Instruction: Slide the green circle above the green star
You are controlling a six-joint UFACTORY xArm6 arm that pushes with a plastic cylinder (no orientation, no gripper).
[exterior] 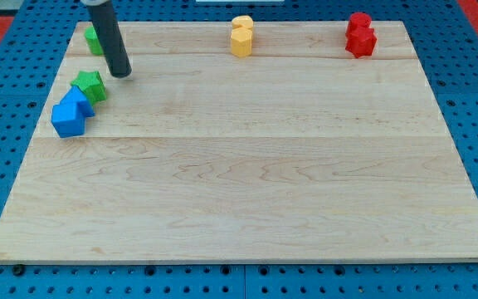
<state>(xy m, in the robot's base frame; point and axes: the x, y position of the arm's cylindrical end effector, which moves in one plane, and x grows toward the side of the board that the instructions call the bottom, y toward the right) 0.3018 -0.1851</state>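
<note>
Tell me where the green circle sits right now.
The green circle sits at the board's top-left corner in the camera view, partly hidden behind the rod, above the green star. My tip rests just right of the two.

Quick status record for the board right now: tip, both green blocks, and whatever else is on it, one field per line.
tip: near the view's top left, just right of the green blocks
green circle: top-left corner, partly hidden behind the rod
green star: below the circle, left of the tip
blue blocks: touching the star's lower left
yellow blocks: top edge, middle
red blocks: top right
</note>
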